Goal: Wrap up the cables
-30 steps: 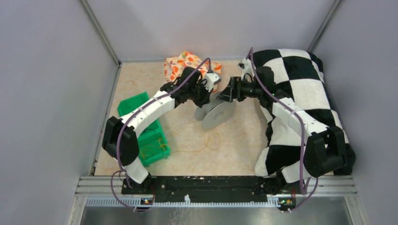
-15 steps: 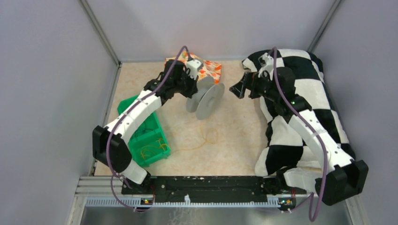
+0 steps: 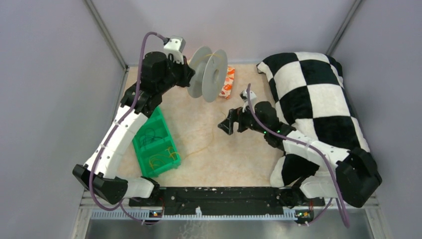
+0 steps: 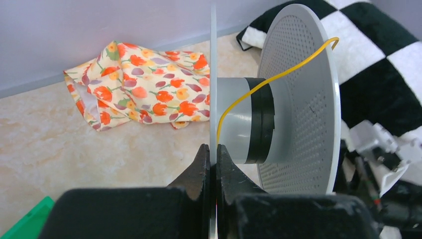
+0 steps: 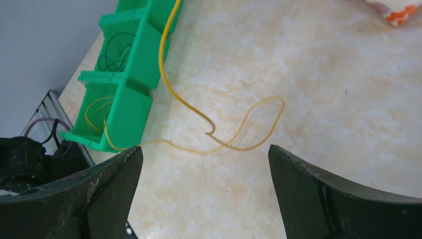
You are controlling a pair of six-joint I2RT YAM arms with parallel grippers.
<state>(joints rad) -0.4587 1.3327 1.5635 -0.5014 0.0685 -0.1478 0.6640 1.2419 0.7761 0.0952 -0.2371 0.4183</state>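
Observation:
My left gripper (image 3: 191, 78) is shut on the near flange of a grey plastic spool (image 3: 209, 73) and holds it raised at the back of the table. In the left wrist view the jaws (image 4: 213, 155) pinch the thin flange edge, and the spool (image 4: 298, 99) has a yellow cable strand (image 4: 268, 82) running over its hub and far flange. More yellow cable (image 5: 234, 137) lies looped on the floor and trails to the green bin. My right gripper (image 3: 226, 124) is open and empty, well above that loop (image 3: 206, 145); the loop lies just beyond its fingertips in the right wrist view (image 5: 204, 149).
A green compartment bin (image 3: 154, 144) with more yellow strands stands at the left and also shows in the right wrist view (image 5: 129, 74). A floral cloth (image 3: 228, 82) lies at the back wall. A black-and-white checkered cushion (image 3: 318, 94) fills the right side.
My left gripper has lifted the spool up and back to the left. My right gripper has left the spool and come down toward the middle of the floor over the cable loop.

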